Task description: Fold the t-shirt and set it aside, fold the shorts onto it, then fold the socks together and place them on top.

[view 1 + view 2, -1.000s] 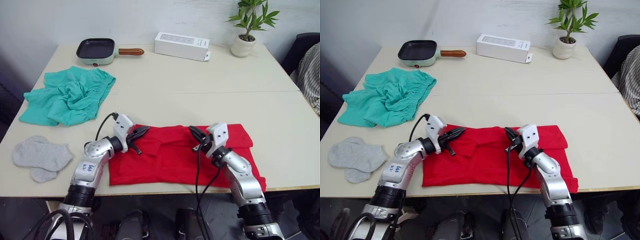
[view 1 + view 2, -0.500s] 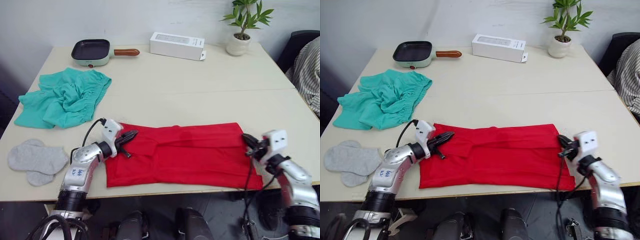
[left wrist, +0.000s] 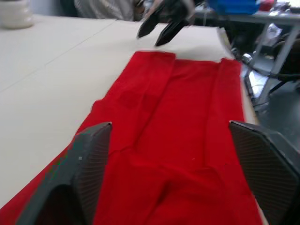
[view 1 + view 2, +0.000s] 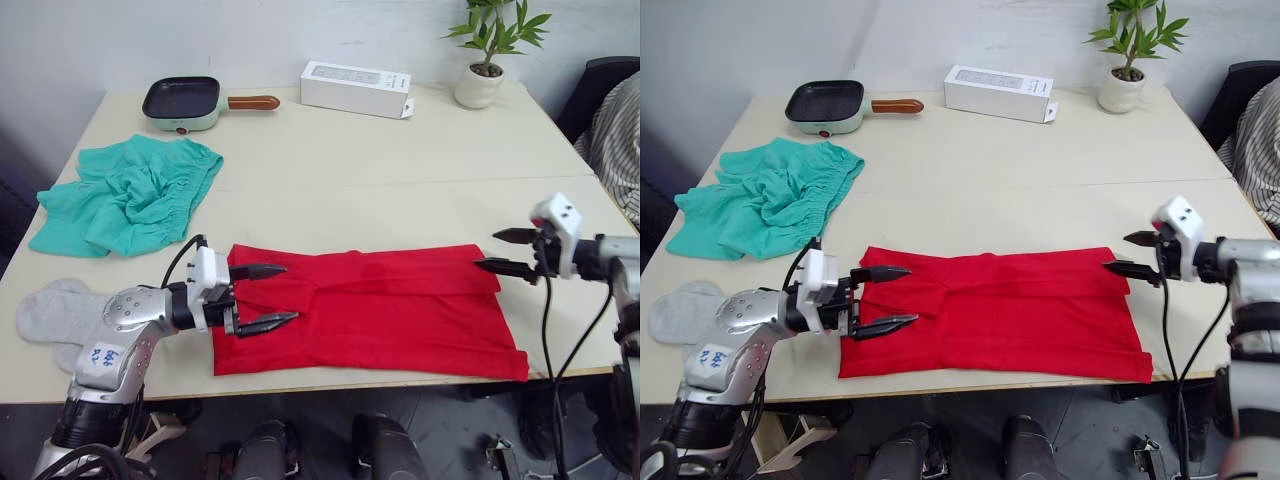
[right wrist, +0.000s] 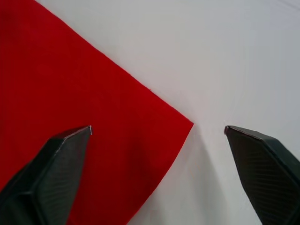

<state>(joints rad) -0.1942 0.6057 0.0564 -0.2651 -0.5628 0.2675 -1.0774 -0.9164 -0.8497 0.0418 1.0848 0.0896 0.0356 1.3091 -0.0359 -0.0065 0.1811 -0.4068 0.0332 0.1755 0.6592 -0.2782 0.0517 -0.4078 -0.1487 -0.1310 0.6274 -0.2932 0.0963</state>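
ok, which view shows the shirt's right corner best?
Right wrist view: the t-shirt corner sits between the open right gripper fingers. The eye views show the whole shirt; the left wrist view shows its length, that corner far off.

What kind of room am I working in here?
Likely an office or lab used as a test space, not a home: pale work tables pushed together against a bare wall, a potted plant, a white box and a small electric pan.
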